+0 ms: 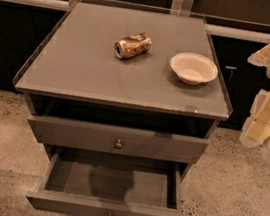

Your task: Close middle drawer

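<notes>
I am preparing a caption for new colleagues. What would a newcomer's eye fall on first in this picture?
First, the middle drawer, pulled far out at the bottom of the view and empty inside. Then, on the grey cabinet top, a dented can lying on its side, with a white bowl beside it. The end effector hangs at the right edge, apart from the cabinet.

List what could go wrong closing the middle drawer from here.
The gripper sits right of the cabinet top. Reaching the middle drawer, pulled far out, it might clip the drawer above, which is closed. A hard shove could jolt the can, lying on its side, and roll it.
</notes>
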`<state>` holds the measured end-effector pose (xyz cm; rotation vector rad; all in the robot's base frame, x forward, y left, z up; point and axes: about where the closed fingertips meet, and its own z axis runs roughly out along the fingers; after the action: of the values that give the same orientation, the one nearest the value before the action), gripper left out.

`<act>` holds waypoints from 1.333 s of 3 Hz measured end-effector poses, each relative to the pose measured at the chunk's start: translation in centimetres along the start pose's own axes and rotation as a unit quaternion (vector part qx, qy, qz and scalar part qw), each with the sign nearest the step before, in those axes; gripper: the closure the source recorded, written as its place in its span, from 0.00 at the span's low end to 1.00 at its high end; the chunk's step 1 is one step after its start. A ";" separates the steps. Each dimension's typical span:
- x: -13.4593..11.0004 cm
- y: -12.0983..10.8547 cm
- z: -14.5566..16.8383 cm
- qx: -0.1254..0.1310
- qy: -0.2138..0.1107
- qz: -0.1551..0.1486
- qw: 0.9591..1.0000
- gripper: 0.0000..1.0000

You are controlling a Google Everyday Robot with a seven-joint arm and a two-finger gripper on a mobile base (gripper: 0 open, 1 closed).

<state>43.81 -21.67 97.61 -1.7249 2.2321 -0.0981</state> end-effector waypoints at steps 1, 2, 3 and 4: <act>0.0 0.0 0.0 0.000 0.000 0.000 1.000 0.00; 1.3 0.7 0.7 0.004 -0.012 0.020 1.000 0.00; 3.5 3.6 3.3 0.001 -0.054 0.074 0.996 0.00; 5.3 7.8 6.9 0.000 -0.115 0.148 0.982 0.00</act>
<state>37.39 -23.64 88.07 -1.3097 2.2797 0.1605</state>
